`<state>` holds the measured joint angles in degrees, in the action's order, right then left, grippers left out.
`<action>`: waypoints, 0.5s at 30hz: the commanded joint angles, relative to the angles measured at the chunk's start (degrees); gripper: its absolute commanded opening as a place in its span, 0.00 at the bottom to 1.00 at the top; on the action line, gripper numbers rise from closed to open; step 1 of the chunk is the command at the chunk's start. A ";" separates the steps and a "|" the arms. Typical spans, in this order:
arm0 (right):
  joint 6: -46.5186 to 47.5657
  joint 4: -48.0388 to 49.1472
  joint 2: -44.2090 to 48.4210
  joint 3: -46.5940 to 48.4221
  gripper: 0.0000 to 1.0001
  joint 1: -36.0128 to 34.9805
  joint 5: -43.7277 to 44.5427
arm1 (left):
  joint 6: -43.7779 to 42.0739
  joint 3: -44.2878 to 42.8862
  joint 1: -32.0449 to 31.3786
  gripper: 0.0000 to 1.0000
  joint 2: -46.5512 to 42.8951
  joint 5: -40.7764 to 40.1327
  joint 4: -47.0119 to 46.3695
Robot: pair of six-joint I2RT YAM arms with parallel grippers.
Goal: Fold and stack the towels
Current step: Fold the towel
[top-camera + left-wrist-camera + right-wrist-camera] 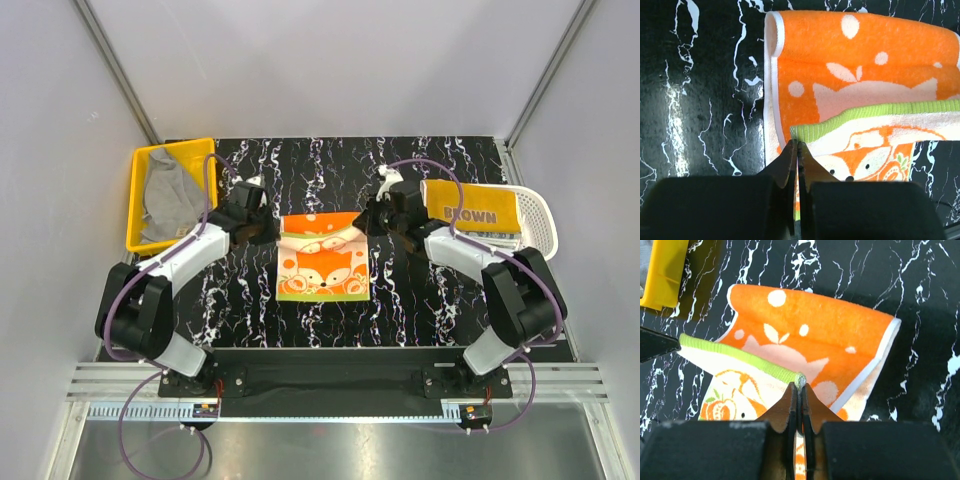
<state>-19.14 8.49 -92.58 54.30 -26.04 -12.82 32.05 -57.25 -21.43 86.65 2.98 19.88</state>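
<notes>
Between my left gripper [796,145] tips sits one corner of the orange fox towel [865,75], right on its green hem, jaws squeezed tight on it. (yam_arms)

And the other side? (towelfan)

Same deal lol. Right gripper [800,386] is clamped on the opposite green corner, so that hem hangs lifted between my two grippers, above the rest of the towel lying on the black marbled table [300,170]. Towel's mid-table, between both arms. (yam_arms)

What else is around? (towelfan)

Grey towel [170,195] slumped in the yellow bin [135,200], far left corner. Over on the right, a yellow towel lettered BROWN [470,212] lies folded across the white basket [540,215]. Looks like more cloth under it, can't tell which kind. (yam_arms)
</notes>
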 commanded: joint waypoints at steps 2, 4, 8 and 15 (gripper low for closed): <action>-1.34 4.52 5.12 -2.70 0.00 -0.68 1.83 | 0.73 1.53 -0.98 0.00 -4.38 -2.89 -2.39; -1.34 4.43 6.00 -3.67 0.00 -0.68 1.83 | 0.56 1.88 -1.24 0.00 -5.09 -2.81 -2.13; -1.60 4.52 7.14 -4.64 0.00 -0.76 1.57 | 0.47 2.32 -1.95 0.00 -6.05 -2.90 -1.60; -2.13 4.25 8.29 -5.26 0.00 -1.11 0.87 | 0.03 1.97 -2.04 0.00 -7.99 -4.48 0.16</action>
<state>-20.58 9.96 -87.05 49.39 -26.26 -12.58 32.23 -54.92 -23.27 81.58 0.58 20.69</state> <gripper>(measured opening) 0.084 0.007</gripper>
